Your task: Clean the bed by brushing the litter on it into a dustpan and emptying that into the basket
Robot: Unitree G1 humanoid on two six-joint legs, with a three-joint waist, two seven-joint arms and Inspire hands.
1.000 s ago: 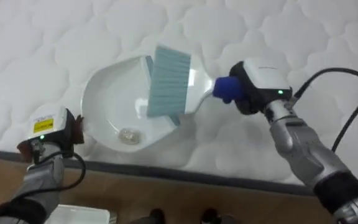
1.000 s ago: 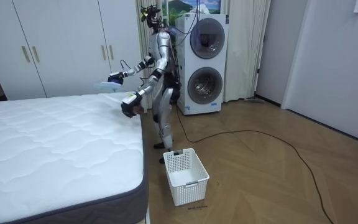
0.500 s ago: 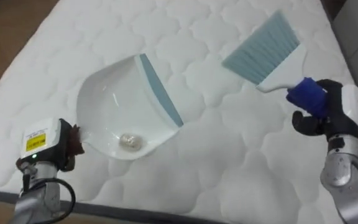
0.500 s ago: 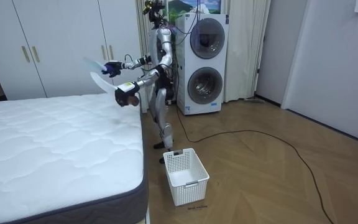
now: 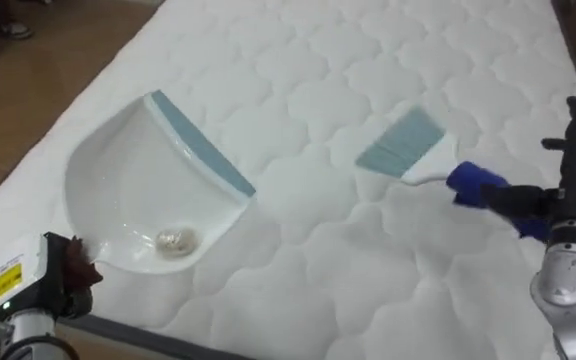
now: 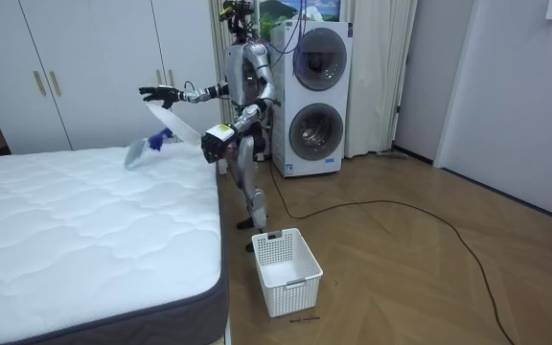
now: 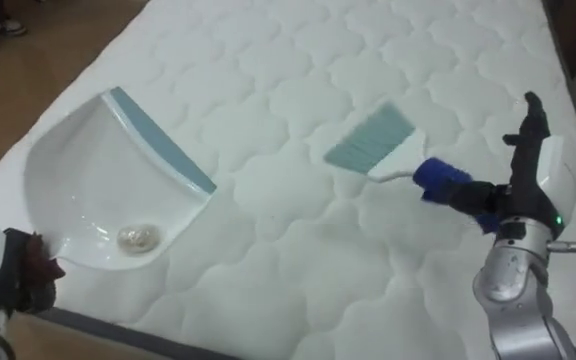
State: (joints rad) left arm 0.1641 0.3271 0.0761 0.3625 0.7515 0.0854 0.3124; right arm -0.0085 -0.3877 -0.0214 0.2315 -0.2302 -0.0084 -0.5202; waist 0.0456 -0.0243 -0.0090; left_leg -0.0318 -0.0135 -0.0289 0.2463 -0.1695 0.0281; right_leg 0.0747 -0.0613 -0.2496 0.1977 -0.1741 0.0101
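Note:
A white dustpan (image 5: 138,190) with a blue-grey lip hangs over the mattress (image 5: 298,60) near its edge, a small crumpled ball (image 5: 173,239) lying in it. My left hand (image 5: 23,290) is curled round its dark handle at the lower left. A brush (image 5: 408,150) with pale blue bristles and a blue handle (image 5: 478,187) is down at the mattress surface on the right. Above it, apart from it, my right hand (image 5: 573,150) is raised with straight fingers. In the room view the brush (image 6: 140,149) is below that hand (image 6: 156,94).
I stand at the bed's far corner, beside stacked washing machines (image 6: 319,101). A white plastic basket (image 6: 286,271) stands on the wooden floor by the bed's side. White wardrobes (image 6: 84,67) line the wall behind the bed.
My right hand swung the brush out of the dustpan to the right, then opened and let it go; the brush dropped to the mattress. The left hand kept hold of the dustpan. My view shifted.

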